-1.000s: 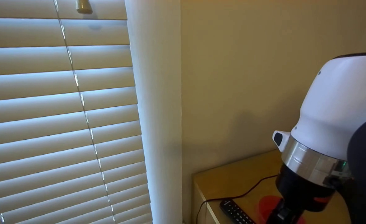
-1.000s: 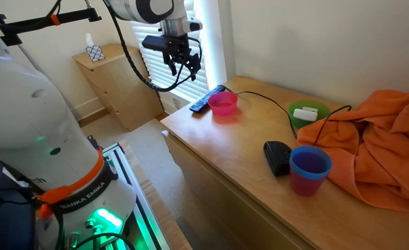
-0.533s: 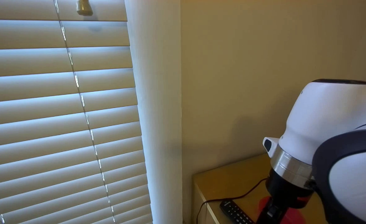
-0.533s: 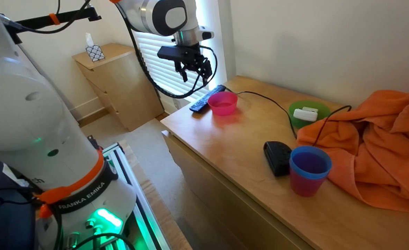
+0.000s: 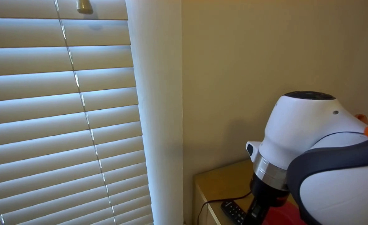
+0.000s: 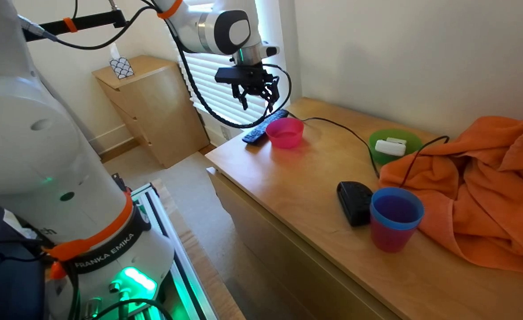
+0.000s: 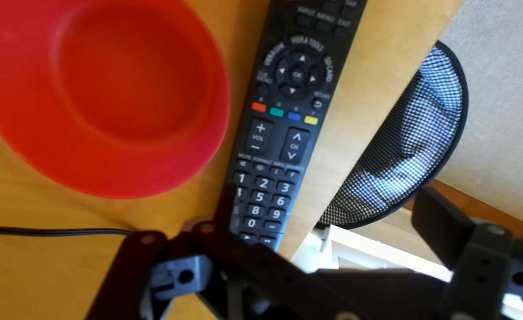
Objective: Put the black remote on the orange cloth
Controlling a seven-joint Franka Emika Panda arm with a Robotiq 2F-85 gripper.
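Note:
The black remote lies on the wooden cabinet top near its edge, in both exterior views [image 5: 232,211] [image 6: 263,128]. In the wrist view the remote [image 7: 288,111] runs from the top edge down to the gripper, which hides its lower end. My gripper [image 6: 257,108] is open and empty, above the remote and apart from it. In the wrist view the open gripper [image 7: 328,204] has one finger over the remote's number keys and the other beyond the cabinet edge. The orange cloth [image 6: 488,191] lies crumpled at the far right of the cabinet top in an exterior view.
A red-pink bowl [image 6: 285,132] [image 7: 132,89] stands close beside the remote. A thin black cable [image 6: 337,124] crosses the top [image 6: 297,178]. A green bowl [image 6: 414,141] with a white object, a black box-like object [image 6: 353,202] and a blue-rimmed cup [image 6: 392,231] stand near the cloth.
My gripper has moved down and across toward the remote and the bowl, and stays open. The remote, the bowl and the cloth have not moved.

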